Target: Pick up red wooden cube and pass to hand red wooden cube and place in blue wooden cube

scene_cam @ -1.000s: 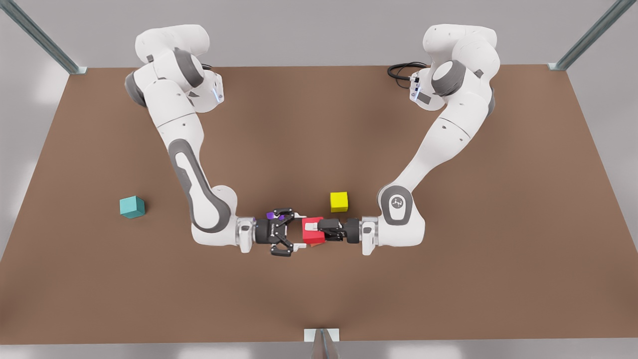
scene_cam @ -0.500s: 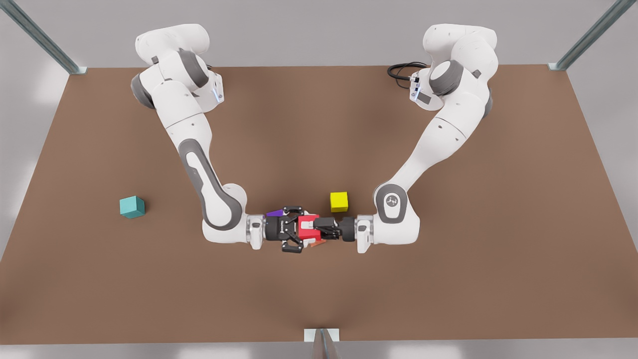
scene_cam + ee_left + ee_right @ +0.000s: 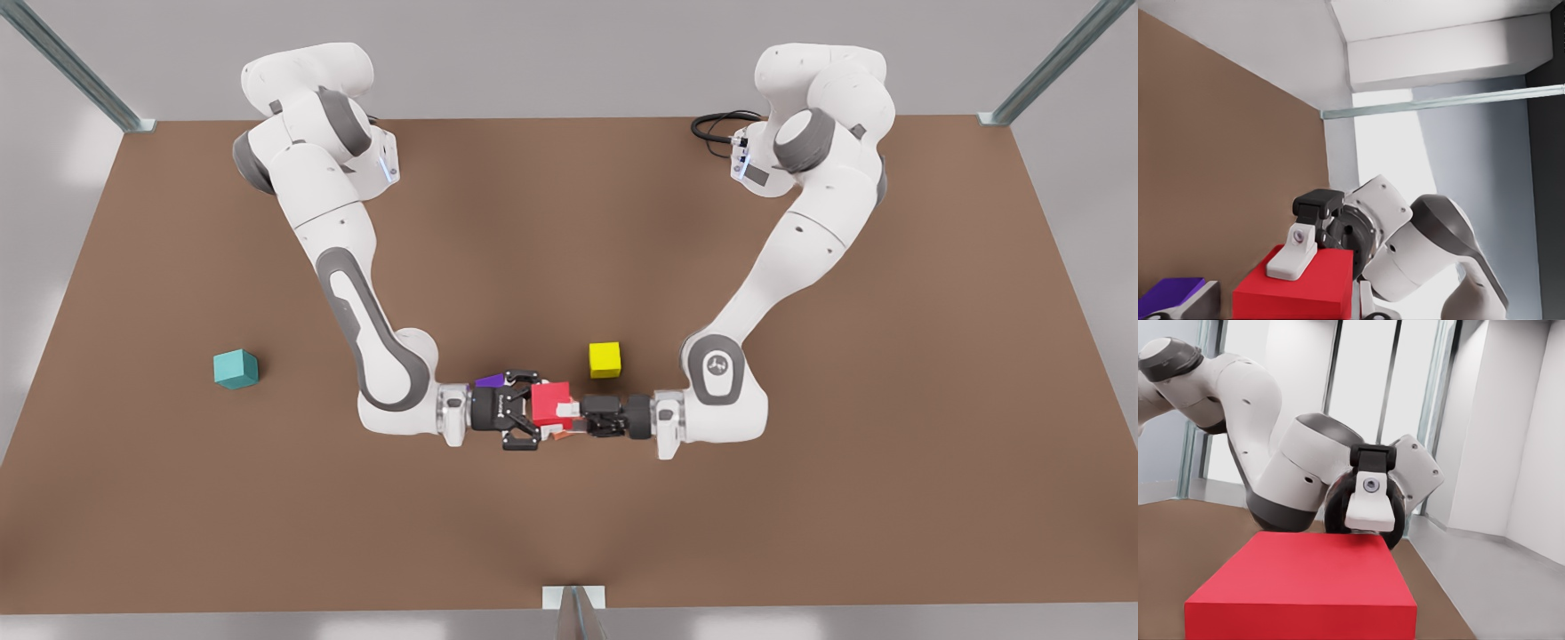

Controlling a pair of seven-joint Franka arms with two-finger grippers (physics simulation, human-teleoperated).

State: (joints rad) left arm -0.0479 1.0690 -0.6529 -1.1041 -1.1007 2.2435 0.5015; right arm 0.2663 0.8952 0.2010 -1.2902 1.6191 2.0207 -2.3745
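1. The red wooden cube (image 3: 551,398) is hanging in the air between the two grippers, above the middle of the brown table (image 3: 800,533) and towards its near edge.
2. The left gripper (image 3: 532,411) is reaching in from the front view's left of the red cube and is pinching that end of it, its black fingers (image 3: 520,442) drawn in around the cube.
3. The right gripper (image 3: 576,416) is sitting right against the opposite end of the red cube; I cannot tell whether it is gripping or spread.
4. A purple cube (image 3: 489,380) is lying just behind the left gripper, close to the red cube.
5. A yellow cube (image 3: 605,359) is resting a little behind the red cube, towards the front view's right.
6. A sliver of a salmon-orange cube (image 3: 560,436) is peeking out under the red cube.
7. The blue wooden cube (image 3: 236,369), teal in colour, is sitting well apart from the red cube, far to the front view's left.
8. Pale grey walls are surrounding the table, metal posts (image 3: 67,64) are rising at its corners, and a black cable (image 3: 716,124) is looping by the right arm's base.
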